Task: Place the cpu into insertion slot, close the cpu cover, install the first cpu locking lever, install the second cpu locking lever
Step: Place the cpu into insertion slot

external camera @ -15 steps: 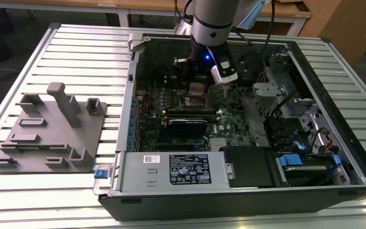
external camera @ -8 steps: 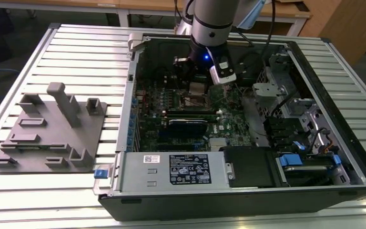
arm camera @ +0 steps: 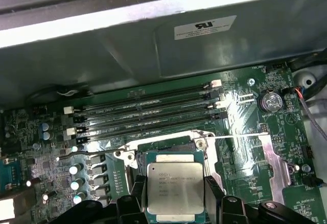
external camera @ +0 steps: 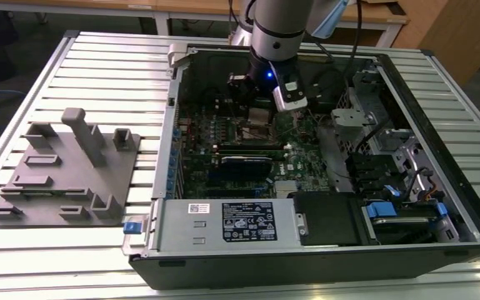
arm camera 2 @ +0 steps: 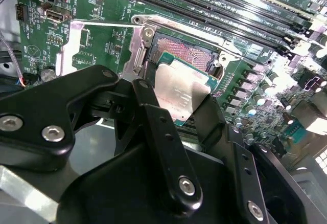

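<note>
A slatted metal table (external camera: 98,69) carries an open computer case (external camera: 307,265), and the robot arm (external camera: 280,25) reaches down into it over the green motherboard (external camera: 249,150). In the first wrist view the gripper (arm camera: 175,197) is part open, its two black fingers (arm camera: 134,206) pressed against opposite edges of the cpu (arm camera: 175,183). Long black memory slots (arm camera: 148,112) run just beside the socket. In the second wrist view the chip sits tilted over the insertion slot (arm camera 2: 186,52); whether it already touches the contact field cannot be told.
</note>
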{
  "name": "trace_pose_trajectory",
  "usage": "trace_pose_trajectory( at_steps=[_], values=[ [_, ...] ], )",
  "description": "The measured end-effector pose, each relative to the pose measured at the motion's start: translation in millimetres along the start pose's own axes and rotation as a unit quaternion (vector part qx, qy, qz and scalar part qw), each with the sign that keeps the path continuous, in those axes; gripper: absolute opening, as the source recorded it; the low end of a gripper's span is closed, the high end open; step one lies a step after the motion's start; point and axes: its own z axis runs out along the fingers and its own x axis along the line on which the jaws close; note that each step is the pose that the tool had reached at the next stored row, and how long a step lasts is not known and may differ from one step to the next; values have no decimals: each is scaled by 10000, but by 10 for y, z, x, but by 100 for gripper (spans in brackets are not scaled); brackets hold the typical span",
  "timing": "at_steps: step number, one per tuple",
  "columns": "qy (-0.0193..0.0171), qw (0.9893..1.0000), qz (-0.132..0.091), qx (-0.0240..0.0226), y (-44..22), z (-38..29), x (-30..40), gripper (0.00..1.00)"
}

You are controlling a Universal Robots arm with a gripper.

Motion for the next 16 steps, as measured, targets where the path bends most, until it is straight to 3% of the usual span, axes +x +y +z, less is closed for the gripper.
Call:
trace_pose_trajectory(
  at_steps=[3, 6, 12, 16],
  values=[
    [-4, 10000, 42, -1, 0, 0, 0, 54],
    [-27, 9996, 287, -5, -1, 3, 0, 54],
    [-32, 9994, 339, -6, 0, 4, 0, 54],
    [-59, 9980, 622, -11, -1, 8, 0, 54]
  ],
)
